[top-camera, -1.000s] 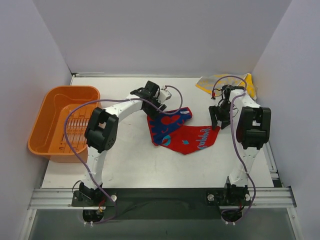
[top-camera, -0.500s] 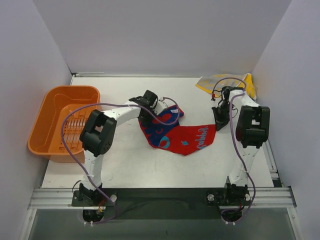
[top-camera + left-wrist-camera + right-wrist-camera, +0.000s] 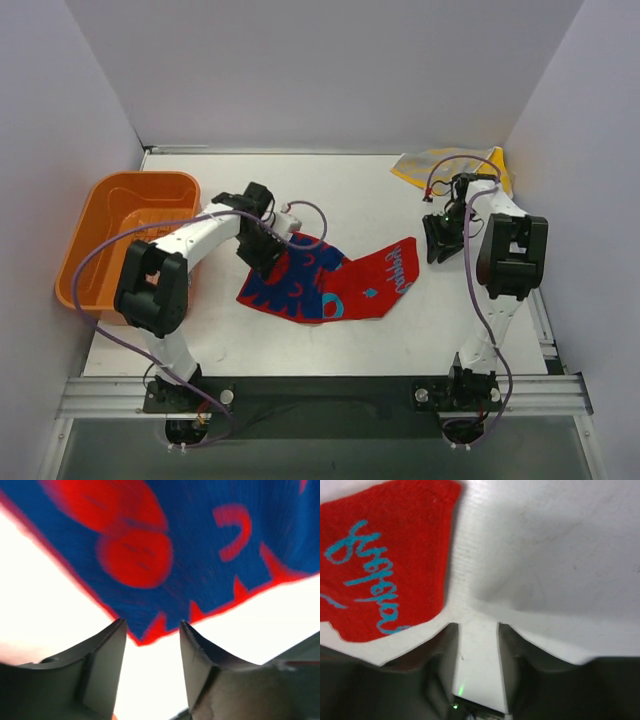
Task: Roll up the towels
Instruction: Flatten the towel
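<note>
The red and blue-turquoise towel point(image 3: 335, 282) lies spread flat mid-table, its blue half to the left and its red half to the right. My left gripper point(image 3: 264, 254) is at its upper left edge. In the left wrist view the jaws point(image 3: 150, 625) are open, and a corner of the towel point(image 3: 175, 545) lies just beyond the tips, not pinched. My right gripper point(image 3: 437, 245) is open over bare table point(image 3: 477, 626), just right of the towel's red corner with turquoise writing point(image 3: 385, 570). The yellow towel point(image 3: 450, 165) lies crumpled at the back right.
An orange plastic tub point(image 3: 120, 240) stands at the left edge of the table. White walls close in the back and both sides. Purple cables loop over both arms.
My left gripper has moved left and toward the near edge, and the red and blue towel moved with it and lies flatter and more spread out. My right gripper has barely moved.
</note>
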